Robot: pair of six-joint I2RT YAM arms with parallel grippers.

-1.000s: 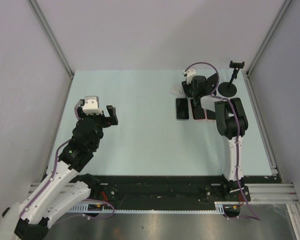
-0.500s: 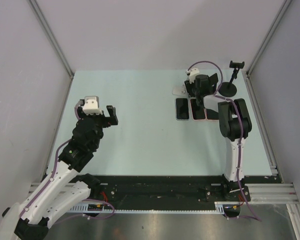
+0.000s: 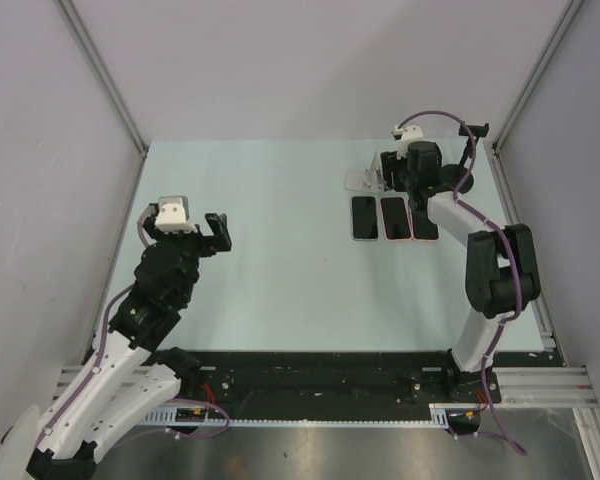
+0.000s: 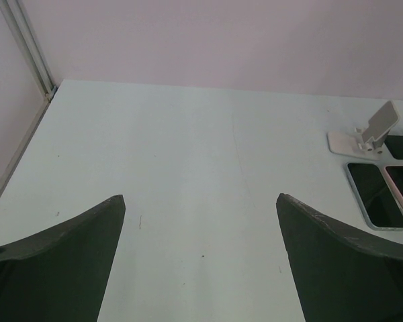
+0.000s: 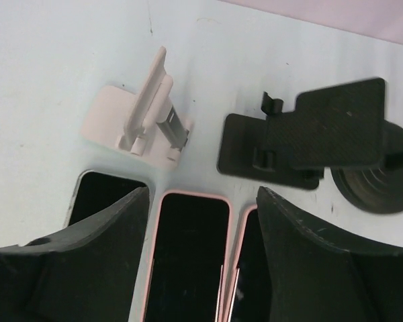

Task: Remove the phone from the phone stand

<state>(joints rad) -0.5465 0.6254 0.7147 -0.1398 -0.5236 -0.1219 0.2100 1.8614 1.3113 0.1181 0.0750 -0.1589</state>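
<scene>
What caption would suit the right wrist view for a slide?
Open right gripper over three flat phones, near empty white stand and black stand.

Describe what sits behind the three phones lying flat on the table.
Behind the phones: a white stand and a black stand, both empty, plus a round black base farther right. The right gripper's fingers cover the phones' near ends.

— How does your left side sit?
— My left arm (image 3: 160, 290) is folded at the elbow. My left gripper (image 4: 200, 200) is lifted and faces forward, jaws spread as wide as they go.
— And the right?
— My right arm (image 3: 495, 270) stretches far forward, its wrist (image 3: 421, 160) turned inward. My right gripper (image 5: 201, 194) tilts downward, jaws parted, clasping nothing.
</scene>
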